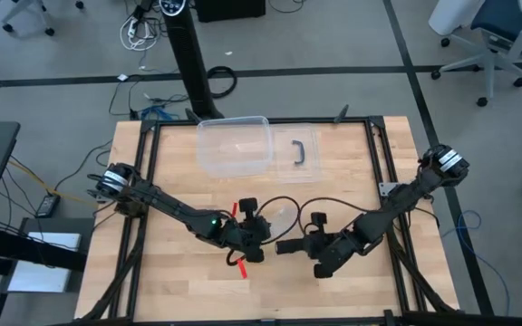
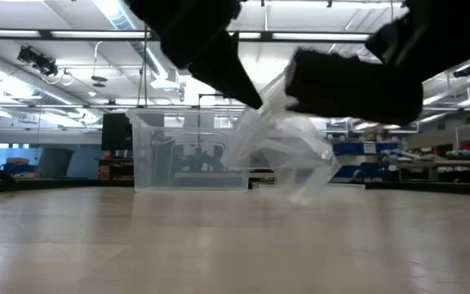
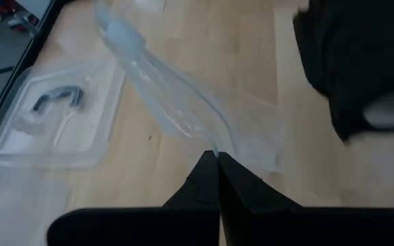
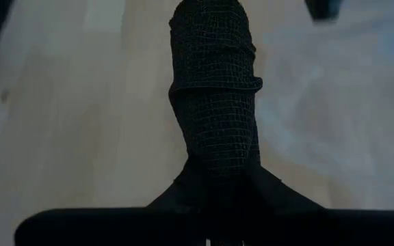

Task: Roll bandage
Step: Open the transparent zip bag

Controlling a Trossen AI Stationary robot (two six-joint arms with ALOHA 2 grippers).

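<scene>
Two grippers meet over the near middle of the table (image 1: 352, 181). Right gripper (image 4: 214, 179): fingers closed on the bandage (image 4: 214, 102), a black mesh roll standing out from between its fingertips; in the high view it sits right of centre, above the wood, pointing left. Left gripper (image 3: 217, 167): fingers pressed together, pinching an edge of the clear bag (image 3: 176, 102), just left of the right gripper. The bag trails away from the left fingertips toward the far side; in the low view it hangs crumpled between the two arms, clear of the tabletop. A red strip (image 1: 242, 265) shows beside the left gripper in the high view. Farther back, at the far middle of the table, stands the clear box (image 1: 234, 145), with its lid (image 1: 299, 154), black handle up, lying flat just to its right.
</scene>
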